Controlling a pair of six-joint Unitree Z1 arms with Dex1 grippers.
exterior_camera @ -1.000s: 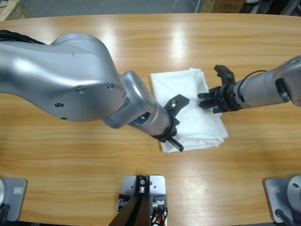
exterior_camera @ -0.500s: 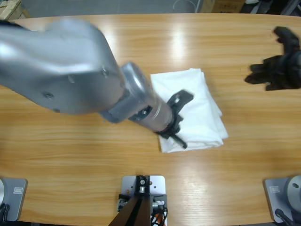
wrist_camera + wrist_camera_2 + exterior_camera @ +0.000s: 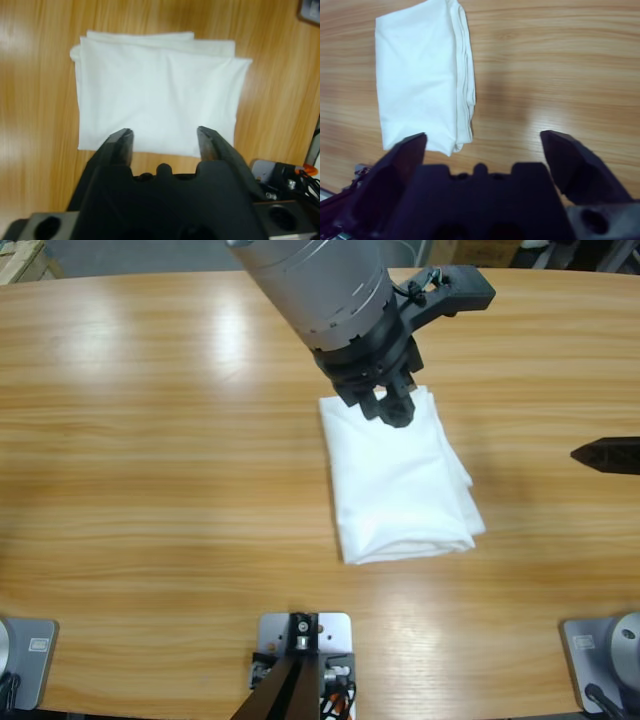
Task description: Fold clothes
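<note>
The T-shirt [image 3: 400, 480] lies folded into a rectangle mid-table [image 3: 150, 440]. The left gripper [image 3: 164, 142] hangs above its far edge, fingers spread, empty; the right gripper [image 3: 482, 150], fingers wide apart, sits well right.

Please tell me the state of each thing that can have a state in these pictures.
White cotton T-shirt: folded into a compact rectangle, lying flat on the wooden table, not held.
Left gripper: open, empty, above the shirt's edge.
Right gripper: open wide, empty, off to the shirt's side.
</note>
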